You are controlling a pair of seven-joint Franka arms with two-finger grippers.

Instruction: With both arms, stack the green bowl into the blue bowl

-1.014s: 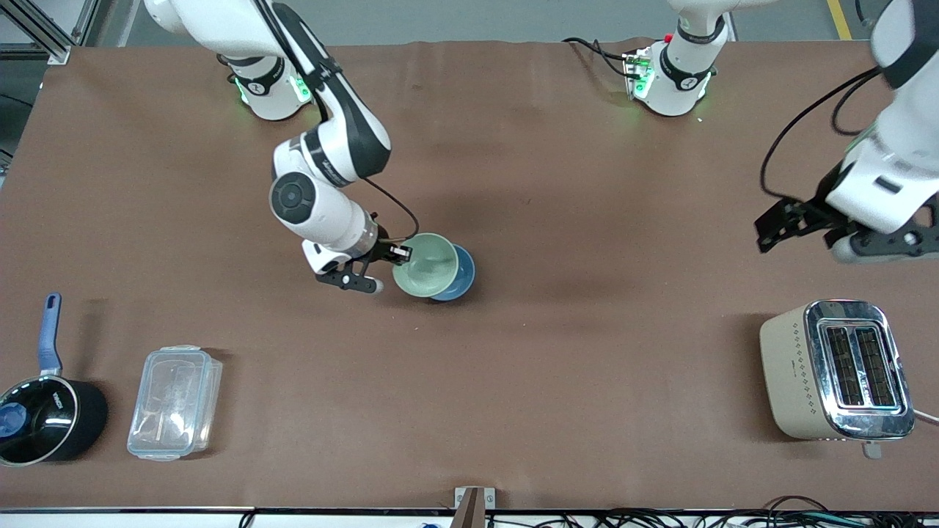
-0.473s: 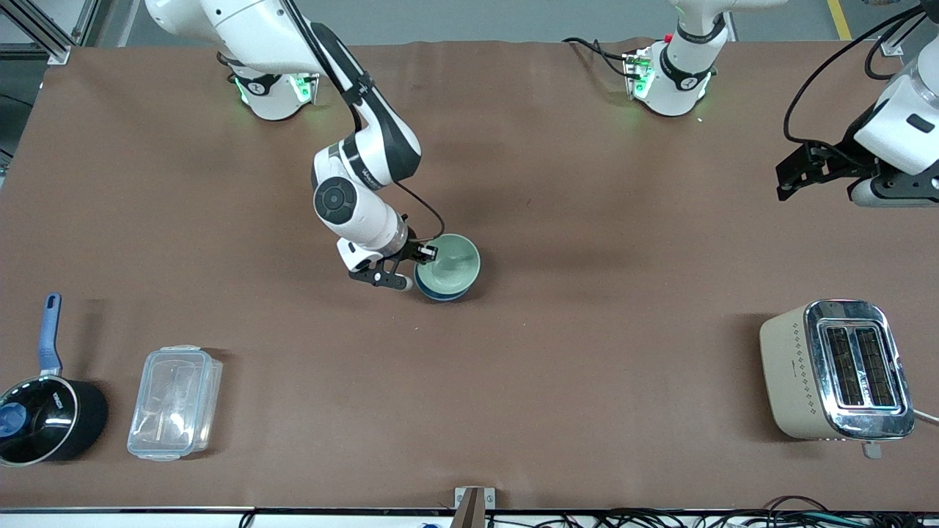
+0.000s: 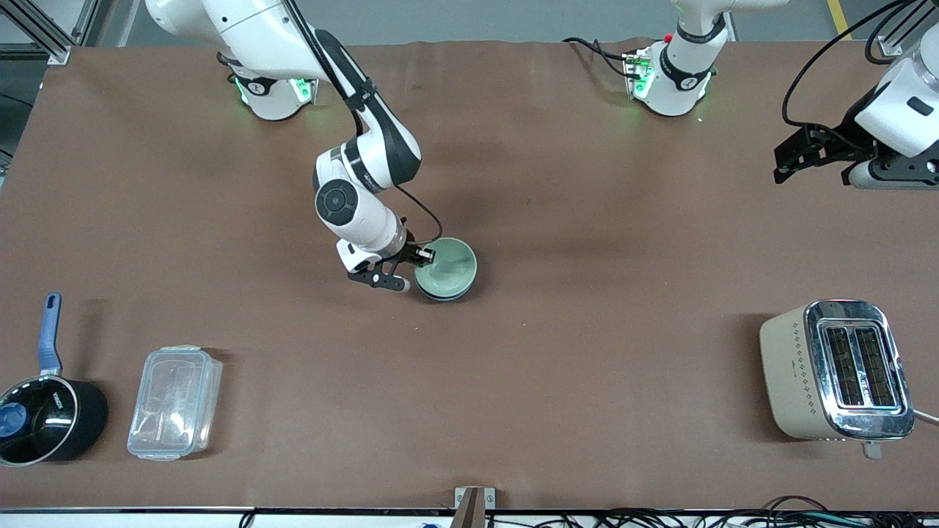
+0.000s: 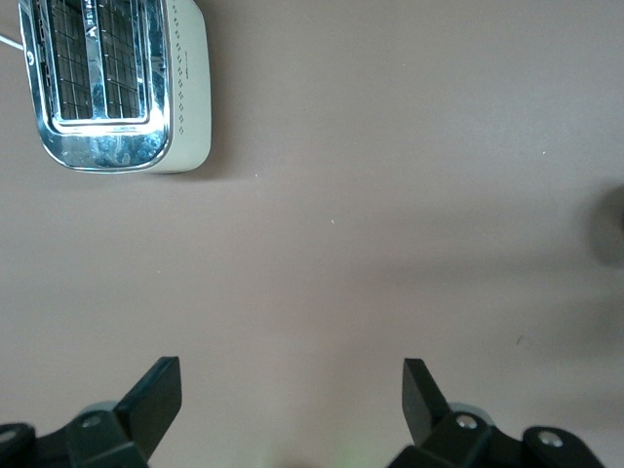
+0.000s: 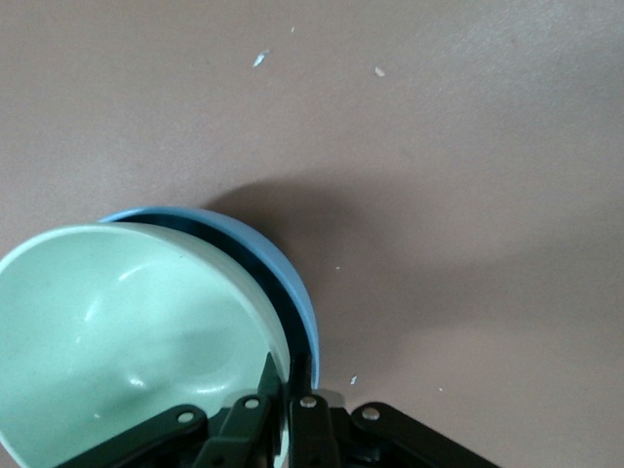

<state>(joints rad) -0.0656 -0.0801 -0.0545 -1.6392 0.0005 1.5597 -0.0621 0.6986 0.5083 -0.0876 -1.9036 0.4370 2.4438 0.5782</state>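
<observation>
Now the right hand (image 3: 425,256) pinches the green bowl (image 3: 447,267), seemingly nested in the blue bowl (image 5: 283,283); left hand (image 4: 291,395) spread.

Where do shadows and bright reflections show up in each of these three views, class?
Front view: glare on the chrome-topped beige toaster; soft shadow beside the pale mint-green bowl. Right wrist view: dark shadow beside the light sky-blue bowl, faint highlights inside the green one. Left wrist view: blurred shadow band across the brown table.

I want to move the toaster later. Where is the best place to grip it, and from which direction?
Probably from above, across the toaster's narrower width: it lies flat with slots up, and its beige side walls are parallel. The left gripper hangs open above that end of the table; whether it spans the body is unclear.
</observation>
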